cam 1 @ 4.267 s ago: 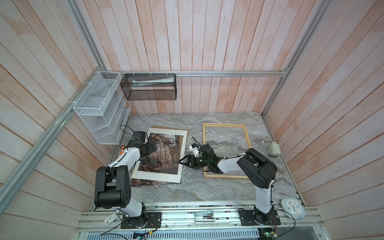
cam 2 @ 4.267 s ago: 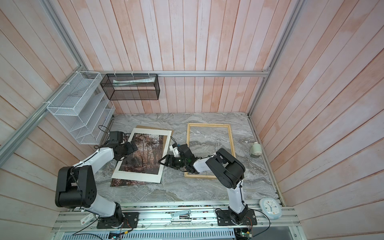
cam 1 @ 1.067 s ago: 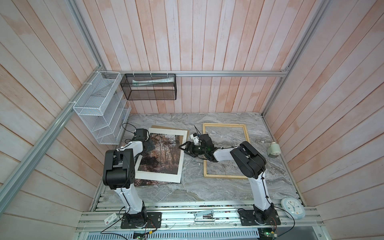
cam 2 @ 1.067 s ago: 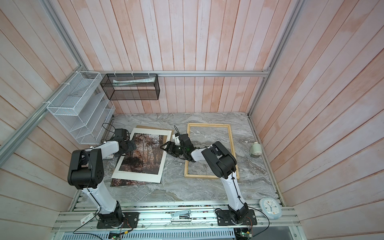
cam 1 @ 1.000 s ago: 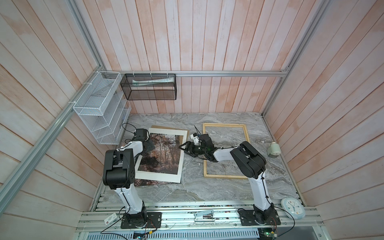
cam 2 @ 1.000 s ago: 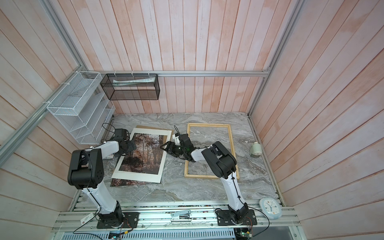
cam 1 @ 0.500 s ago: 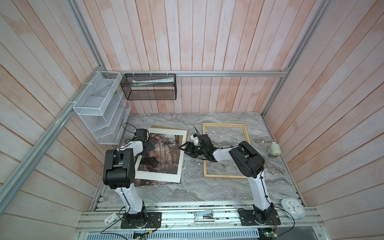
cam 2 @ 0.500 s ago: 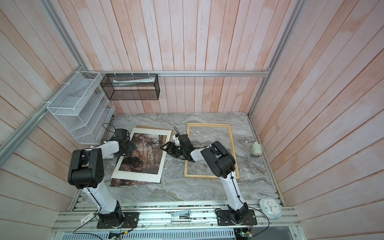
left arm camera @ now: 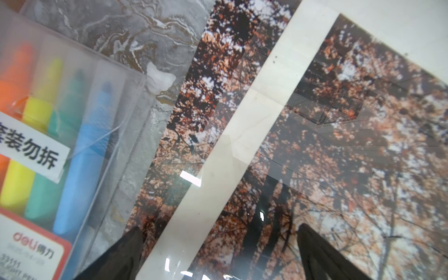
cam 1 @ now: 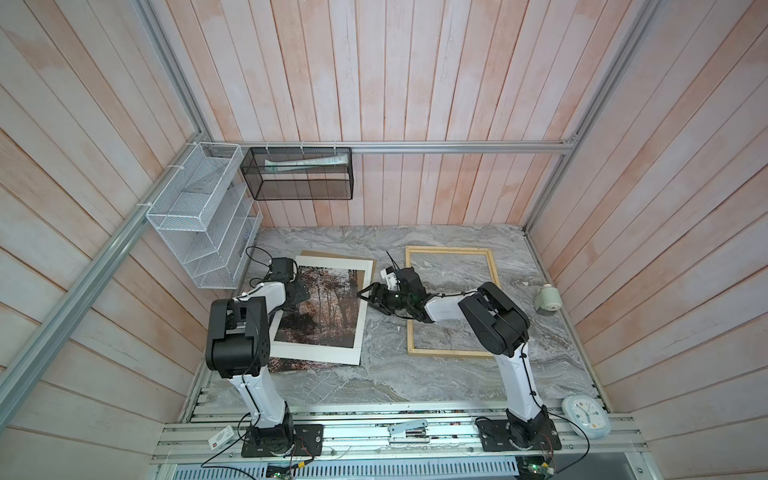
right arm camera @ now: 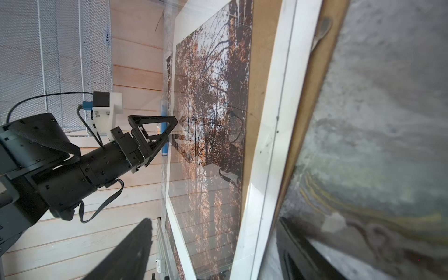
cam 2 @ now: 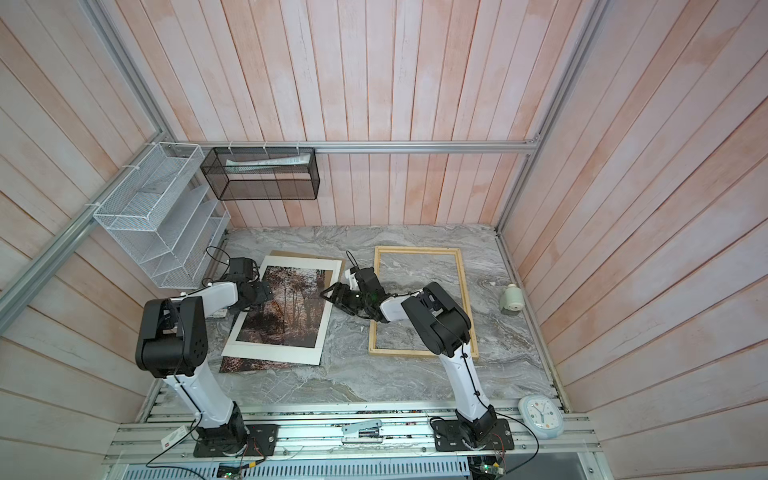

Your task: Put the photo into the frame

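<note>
The photo (cam 1: pixel 328 307) (cam 2: pixel 291 307), an autumn forest print, lies at the left of the table under a white mat (cam 1: pixel 316 355) and over a brown board (cam 1: pixel 318 254). Reflections show a clear glossy sheet on top. The frame (cam 1: pixel 451 250) (cam 2: pixel 417 249), thin pale wood, lies flat and empty to the right. My left gripper (cam 1: pixel 301 296) (left arm camera: pixel 218 228) stands open low over the stack's left edge, with the mat strip and photo (left arm camera: pixel 339 169) between its fingers. My right gripper (cam 1: pixel 365 296) (right arm camera: pixel 214 225) is open, its jaws straddling the stack's right edge.
A clear pack of highlighters (left arm camera: pixel 48 145) lies just left of the stack. A white mesh rack (cam 1: pixel 199 232) and a black mesh basket (cam 1: pixel 299 174) hang on the walls. A small pale green object (cam 1: pixel 547 299) sits at the right edge. A clock (cam 1: pixel 586 415) rests at the front right.
Over the last few seconds the right gripper moved toward the back along the stack's side. In the last second the right gripper still moved a little.
</note>
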`<state>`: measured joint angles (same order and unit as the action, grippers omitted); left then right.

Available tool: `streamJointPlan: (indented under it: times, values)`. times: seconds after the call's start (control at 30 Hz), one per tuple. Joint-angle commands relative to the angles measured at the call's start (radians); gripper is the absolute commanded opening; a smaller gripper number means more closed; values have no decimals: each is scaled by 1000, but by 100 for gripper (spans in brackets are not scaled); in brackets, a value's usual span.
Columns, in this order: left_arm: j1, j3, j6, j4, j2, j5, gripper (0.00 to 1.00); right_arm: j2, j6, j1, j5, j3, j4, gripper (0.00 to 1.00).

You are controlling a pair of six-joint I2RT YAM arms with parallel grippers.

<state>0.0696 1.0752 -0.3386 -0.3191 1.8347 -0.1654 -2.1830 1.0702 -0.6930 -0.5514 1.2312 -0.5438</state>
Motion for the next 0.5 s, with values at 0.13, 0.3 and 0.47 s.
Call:
streamJointPlan:
  times: [0.13, 0.3, 0.47]
  values:
    - [4, -17, -8, 32, -16, 74, 100, 88, -59, -7, 65, -5, 72, 81]
    - [4, -76, -36, 68, -53, 130, 100, 54, -57, -5, 65, 25, 90, 81]
    - [-4, -120, -56, 90, -81, 164, 100, 18, -53, -5, 52, 53, 93, 81]
